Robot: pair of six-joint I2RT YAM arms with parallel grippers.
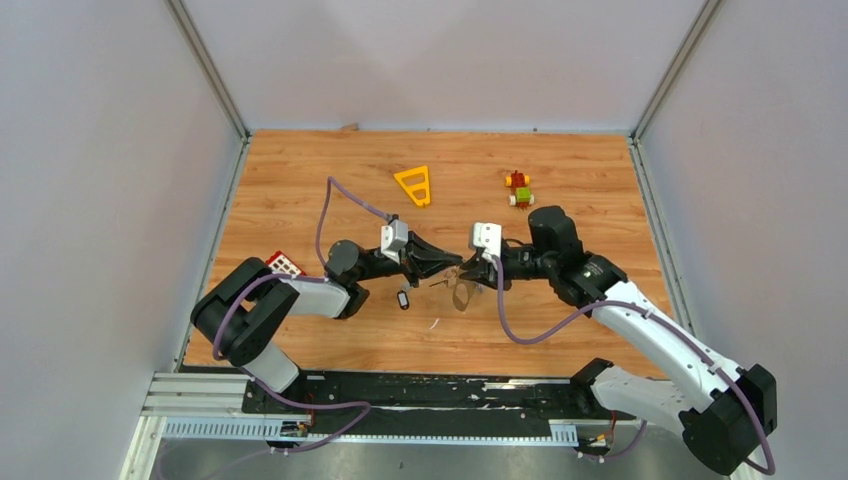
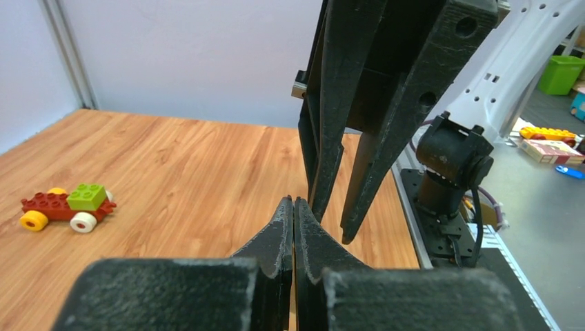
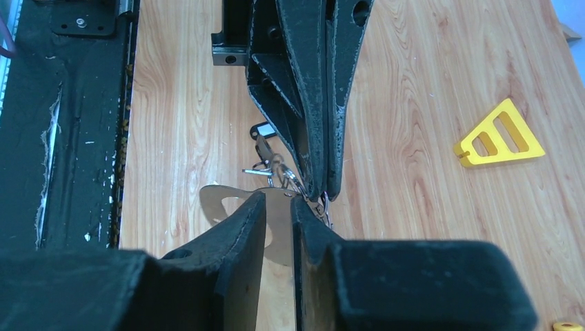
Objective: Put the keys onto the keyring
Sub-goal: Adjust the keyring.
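Wooden table [image 1: 300, 180], grippers meeting mid-table

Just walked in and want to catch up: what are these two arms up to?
Both arms meet tip to tip over the middle of the wooden table. The left gripper is pinched shut on a small cluster of metal rings and keys. The right gripper straddles a thin flat metal piece, jaws slightly apart. A black-tagged key lies loose on the table. The yellow triangle and toy block car sit untouched farther back.

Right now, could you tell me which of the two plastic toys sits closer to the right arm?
The red-green-yellow block car; the yellow triangle frame lies further left, nearer the table's middle.
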